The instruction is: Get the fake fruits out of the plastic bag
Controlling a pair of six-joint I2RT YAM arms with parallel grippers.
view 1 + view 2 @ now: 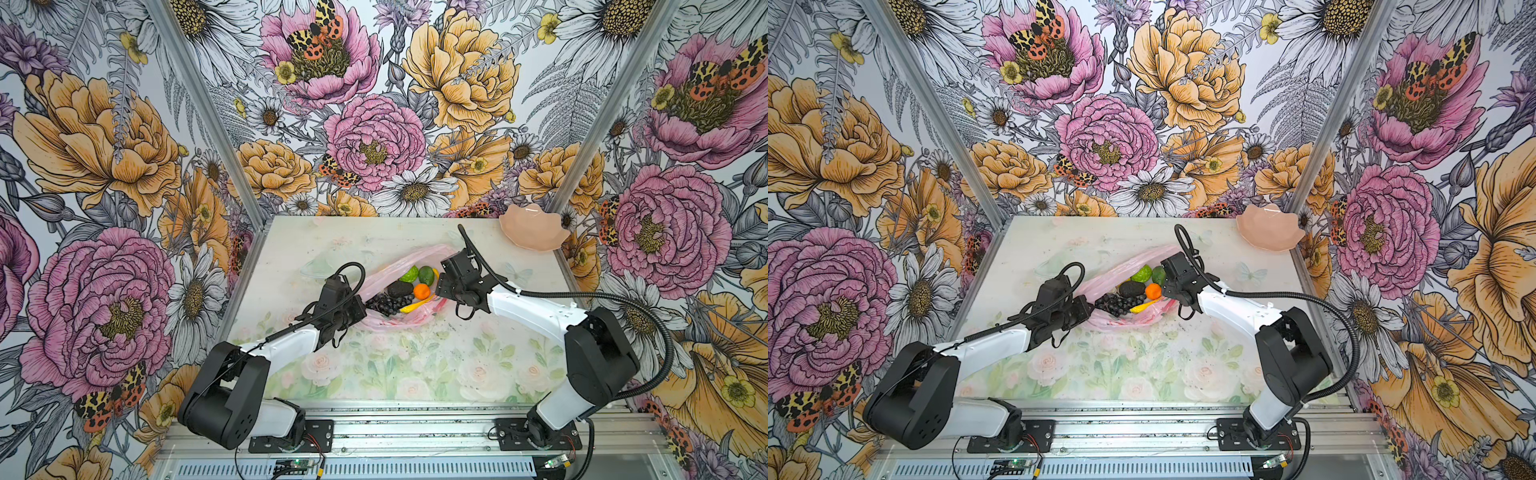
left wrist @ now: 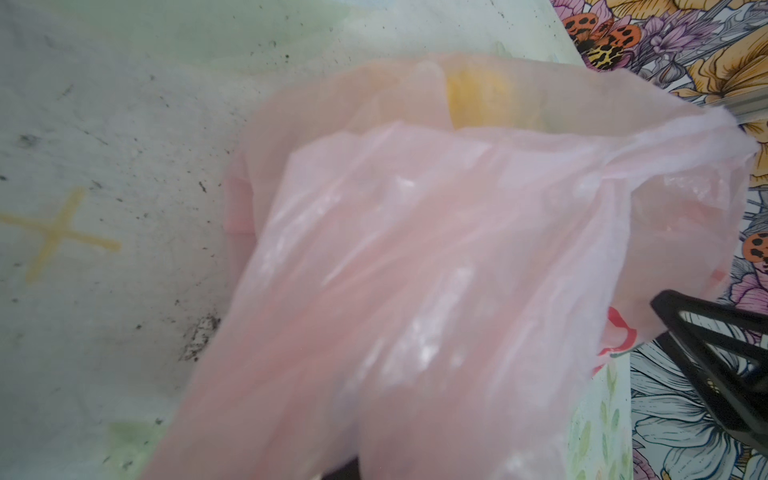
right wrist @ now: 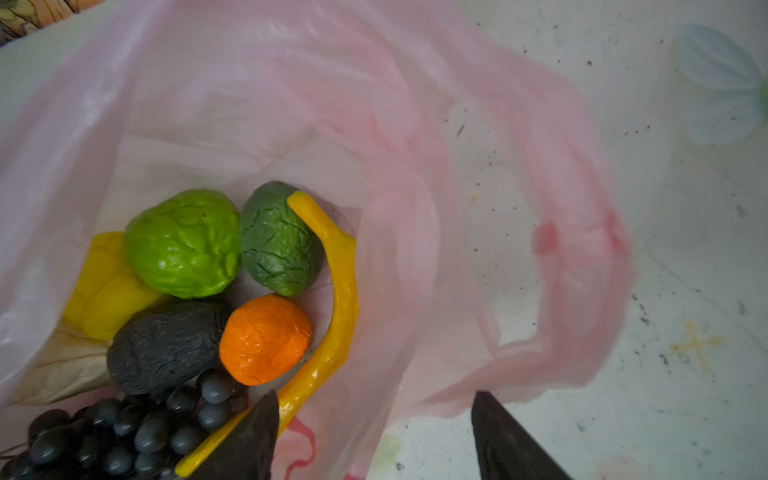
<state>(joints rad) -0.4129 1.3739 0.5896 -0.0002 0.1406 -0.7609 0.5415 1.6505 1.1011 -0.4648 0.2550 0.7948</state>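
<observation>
Top views: plastic bag (image 1: 388, 271) (image 1: 1106, 274) lies diagonal (near-left to far-right).

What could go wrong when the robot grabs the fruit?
The open right gripper straddles the rim of the bag beside the banana. Closing there, it might pinch plastic too and drag the bag.
The shut left gripper seems to hold only a thin bag edge. If that slips, the mouth may flop shut.
The banana curves around the orange, so lifting it might knock the orange.
</observation>
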